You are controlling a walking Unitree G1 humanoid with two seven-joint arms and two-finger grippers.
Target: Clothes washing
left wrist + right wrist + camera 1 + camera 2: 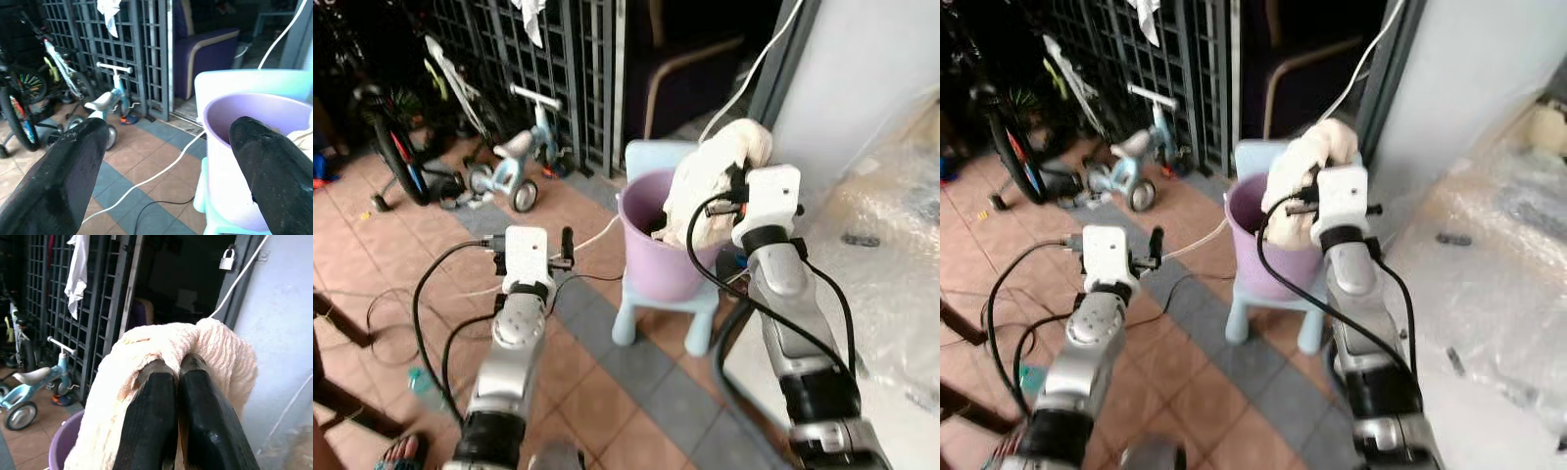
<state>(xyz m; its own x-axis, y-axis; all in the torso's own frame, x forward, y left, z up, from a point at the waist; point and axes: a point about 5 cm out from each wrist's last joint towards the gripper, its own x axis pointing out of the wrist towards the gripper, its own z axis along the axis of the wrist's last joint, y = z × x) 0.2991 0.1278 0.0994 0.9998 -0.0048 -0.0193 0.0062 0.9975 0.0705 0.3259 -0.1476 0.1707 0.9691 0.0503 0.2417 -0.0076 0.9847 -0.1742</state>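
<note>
Cream towel hangs above the purple bucket, pinched by the right gripper fingers; left gripper fingers are wide open, empty.

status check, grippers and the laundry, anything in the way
Right gripper shut on cream towel, held above purple bucket. Left gripper open, beside the bucket. White cable runs across the floor nearby.

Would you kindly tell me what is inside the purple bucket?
A cream towel hangs out of the purple bucket, pinched by the right tool. Something dark lies beneath; the towel hides the rest.
</note>
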